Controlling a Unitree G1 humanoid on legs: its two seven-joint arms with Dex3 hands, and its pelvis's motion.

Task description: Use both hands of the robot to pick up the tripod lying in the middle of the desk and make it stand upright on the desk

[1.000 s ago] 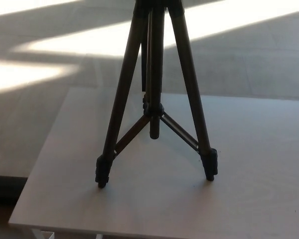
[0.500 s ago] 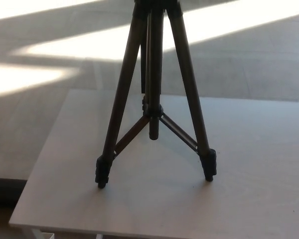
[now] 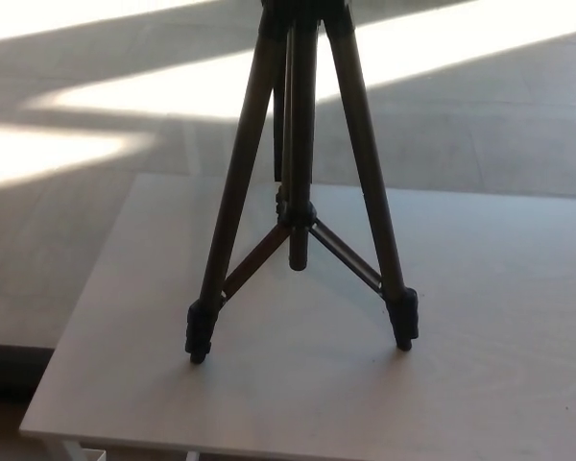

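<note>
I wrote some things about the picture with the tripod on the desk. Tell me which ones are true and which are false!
1. The tripod is standing up on the desk. True.
2. A robot hand is holding the tripod. False: no hand shows in the picture.
3. The tripod's legs are spread apart. True: two feet rest near the front of the desk, set wide of each other.
4. The tripod is lying flat on its side. False: it is upright.
5. Sunlight makes bright stripes on the floor behind the desk. True.
</note>
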